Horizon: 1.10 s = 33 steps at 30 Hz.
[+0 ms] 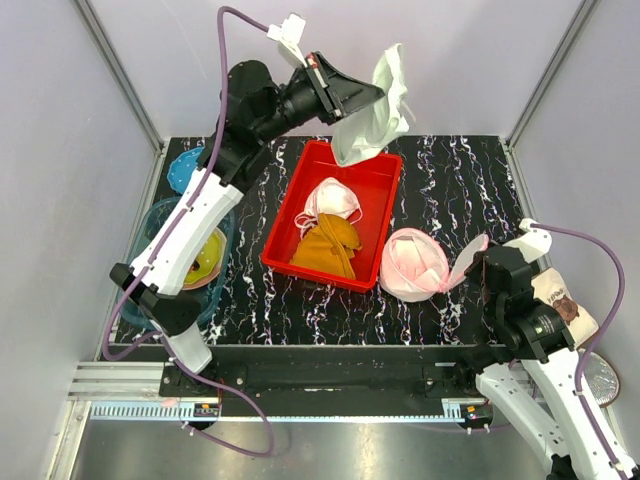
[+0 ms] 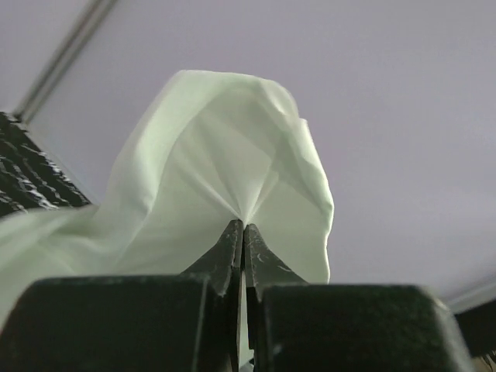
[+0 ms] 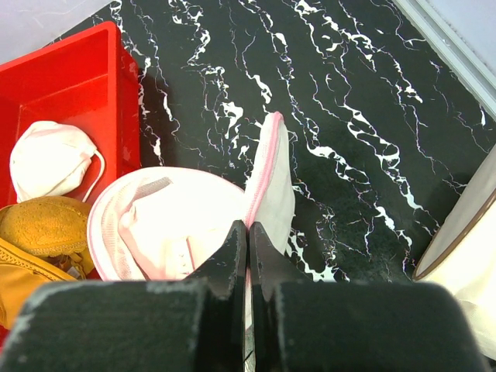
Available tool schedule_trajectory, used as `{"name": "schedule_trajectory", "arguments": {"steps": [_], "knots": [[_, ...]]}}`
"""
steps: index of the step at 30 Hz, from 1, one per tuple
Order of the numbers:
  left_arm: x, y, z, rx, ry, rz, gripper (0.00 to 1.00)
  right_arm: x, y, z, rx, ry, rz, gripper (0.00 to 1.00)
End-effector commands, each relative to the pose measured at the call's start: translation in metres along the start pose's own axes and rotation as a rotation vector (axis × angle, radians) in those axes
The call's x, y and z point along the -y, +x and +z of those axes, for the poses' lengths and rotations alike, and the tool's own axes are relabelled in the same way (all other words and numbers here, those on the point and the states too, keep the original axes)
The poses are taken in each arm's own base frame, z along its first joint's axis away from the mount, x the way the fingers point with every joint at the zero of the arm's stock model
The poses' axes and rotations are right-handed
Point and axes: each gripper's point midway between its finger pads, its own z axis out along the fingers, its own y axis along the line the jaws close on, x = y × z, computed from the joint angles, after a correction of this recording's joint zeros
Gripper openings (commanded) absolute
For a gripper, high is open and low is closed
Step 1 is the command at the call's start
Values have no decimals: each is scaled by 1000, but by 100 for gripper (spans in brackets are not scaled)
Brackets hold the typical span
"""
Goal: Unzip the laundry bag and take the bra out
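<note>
The red bin (image 1: 378, 190) sits just left of the laundry bag (image 1: 412, 265) and blocks that side. Bare counter (image 1: 450, 190) lies open behind the bag. A pale cloth (image 1: 380, 110) hangs over the bin's far end.

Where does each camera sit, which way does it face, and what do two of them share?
Top external: above and behind the arms, looking down at the marbled table; both arms show, left gripper raised, right gripper low.
Left wrist: on the raised arm, facing the pale wall; its shut jaws pinch a pale green cloth.
Right wrist: low, looking down at the table; its shut jaws pinch the edge of the laundry bag.
Shared: top and right wrist both show the bag and red tray.
</note>
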Motion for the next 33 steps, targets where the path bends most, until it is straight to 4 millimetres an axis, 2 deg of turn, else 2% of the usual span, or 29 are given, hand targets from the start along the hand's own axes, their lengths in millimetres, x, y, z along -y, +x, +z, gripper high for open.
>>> {"name": "schedule_trajectory", "arguments": {"steps": [1,3,4,6,7,10,11,12,13,14,15,16,17,18,20,21,22,25,27,28,29,30,31,32,33], "knots": [[-35,-26,-12,75,-97,2,0,-3,-20,-5,53,3,11,0],[-71,-25,-16,79,-175,-12,0,-5,-27,-8,66,-4,17,0],[-109,-10,-17,66,-251,-38,0,-7,-34,-11,77,-13,25,0],[-145,-2,-21,75,-331,-47,0,-9,-40,-14,89,-25,34,0],[-182,16,-25,54,-408,-71,0,-10,-45,-16,99,-28,35,0],[-247,52,-30,5,-533,-107,0,-10,-49,-18,108,-28,28,0],[-276,69,-31,-26,-598,-132,4,-11,-49,-18,106,-30,25,0],[-293,80,-36,-49,-663,-162,23,-11,-49,-18,104,-33,27,0],[-312,98,-50,-107,-770,-202,42,-12,-48,-18,102,-37,29,0],[-311,96,-45,-119,-777,-201,66,-12,-49,-19,101,-40,30,0],[-315,102,-46,-139,-799,-199,73,-14,-48,-19,97,-47,33,0],[-311,102,-47,-149,-808,-169,77,-14,-48,-19,97,-45,34,0],[-301,102,-45,-145,-804,-139,90,-15,-48,-18,95,-48,33,0],[-289,89,-48,-106,-809,-99,92,-15,-48,-16,93,-42,24,0],[-273,82,-49,-90,-800,-46,99,-16,-48,-14,93,-38,19,0],[-258,75,-50,-77,-777,-10,99,-17,-46,-12,89,-39,14,0],[-251,74,-49,-81,-765,10,99,-18,-46,-12,89,-43,14,0],[-219,91,-34,-146,-673,85,94,-22,-44,-7,85,-51,12,0],[-192,122,-16,-248,-552,90,87,-25,-42,-4,80,-56,8,0],[-193,142,-6,-302,-513,77,86,-26,-41,-3,76,-57,3,0],[-181,163,3,-355,-454,59,84,-27,-40,-3,73,-61,5,0],[-163,175,14,-401,-363,32,81,-28,-40,-1,72,-64,6,0],[-172,196,23,-452,-353,9,80,-29,-40,-1,69,-66,5,0],[-165,217,31,-494,-322,7,80,-30,-39,-1,68,-71,9,0],[-166,229,35,-529,-319,18,79,-30,-39,-2,68,-73,9,0]]}}
